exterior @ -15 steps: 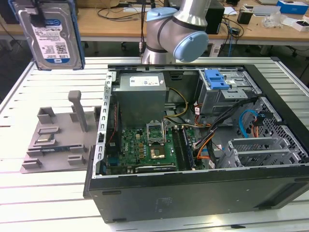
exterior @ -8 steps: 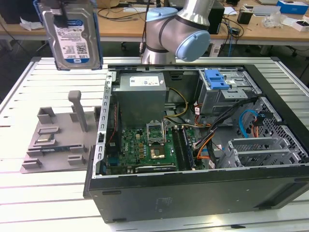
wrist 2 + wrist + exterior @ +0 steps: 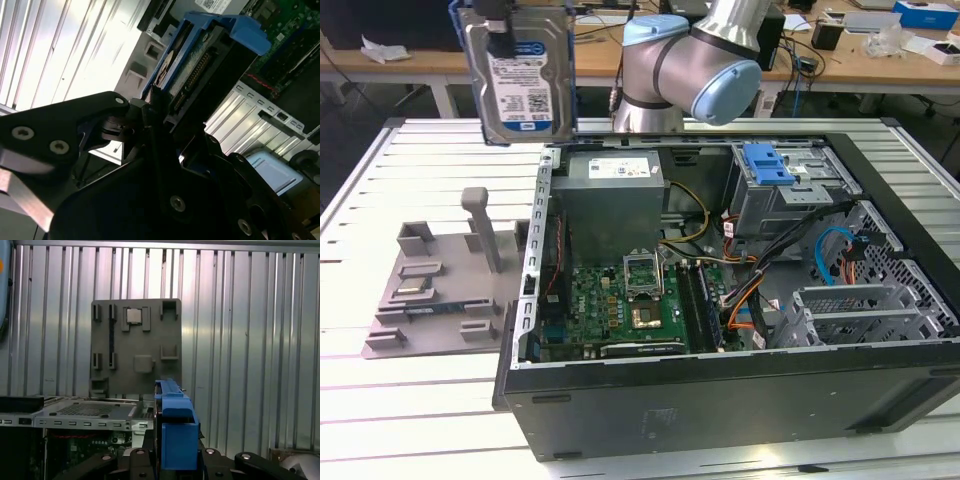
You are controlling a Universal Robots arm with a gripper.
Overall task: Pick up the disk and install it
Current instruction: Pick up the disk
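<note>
holding the disk point(image 3: 520, 75) edge-on, gripper point(image 3: 500, 35) clamped on its flat faces, high above the table beside the open computer case point(image 3: 720, 400). my worry: the grip is narrow, so any swing could twist the disk loose onto the table below.

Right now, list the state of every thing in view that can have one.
disk, in the air above the table, upright, clamped by the tool.
tool, shut on the disk.
computer case, lying on its side, side panel off, insides exposed.
grey fixture, flat on the table beside the case.
</note>
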